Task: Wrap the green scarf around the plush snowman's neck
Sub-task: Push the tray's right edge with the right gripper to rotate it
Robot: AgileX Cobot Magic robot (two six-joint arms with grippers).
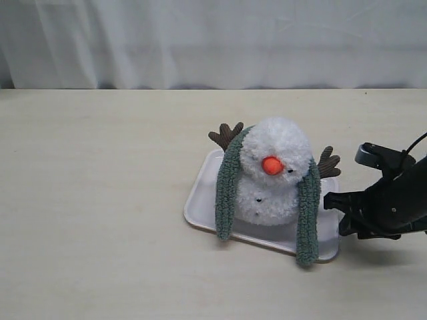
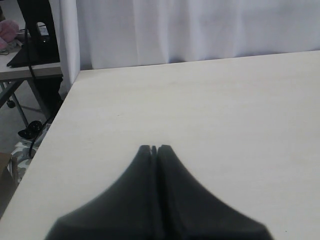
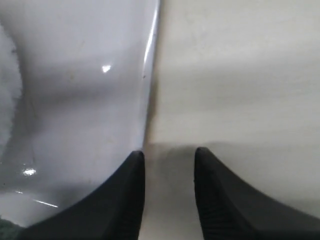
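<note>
The green scarf [image 1: 227,187] looks soft and limp, likely best pinched near its right tail's end; right fingers [image 3: 125,200] stand part-open, left fingers [image 2: 145,185] shut, both empty.

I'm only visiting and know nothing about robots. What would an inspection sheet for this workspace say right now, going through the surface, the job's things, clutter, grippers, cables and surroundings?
Surface: pale table carrying one white tray.
Job's things: plush snowman sits on the tray. The green scarf is draped behind its head, with both ends hanging down the front, uncrossed.
Clutter: nothing seen.
Grippers: right gripper is open and empty, at the tray's edge. The left gripper is shut and empty, over bare table.
Cables: a thin dark cable runs above the right arm.
Surroundings: white curtain behind the table. The left wrist view shows a second table off to the side.
</note>
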